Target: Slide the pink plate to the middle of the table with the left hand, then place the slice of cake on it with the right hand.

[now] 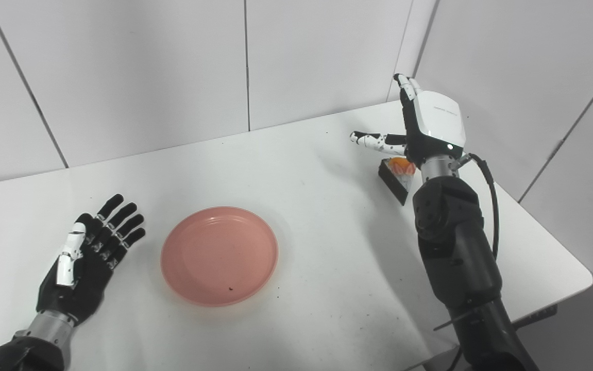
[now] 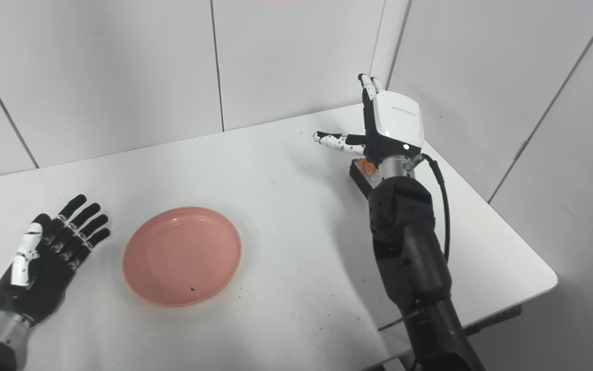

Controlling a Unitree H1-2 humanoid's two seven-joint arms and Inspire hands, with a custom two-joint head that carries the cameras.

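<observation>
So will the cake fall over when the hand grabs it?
Maybe. The cake is a narrow wedge standing on the table, so a sideways nudge could tip it. It looks soft with an orange topping, so squeezing might squash it. The open right hand hasn't gripped it.

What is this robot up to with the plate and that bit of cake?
The pink plate sits on the white table, empty. The left hand lies open beside it, palm up, not touching it. Over by the far right corner, the right hand is open above the slice of cake, which is on the table, not yet picked up. The wrist partly hides the cake.
</observation>
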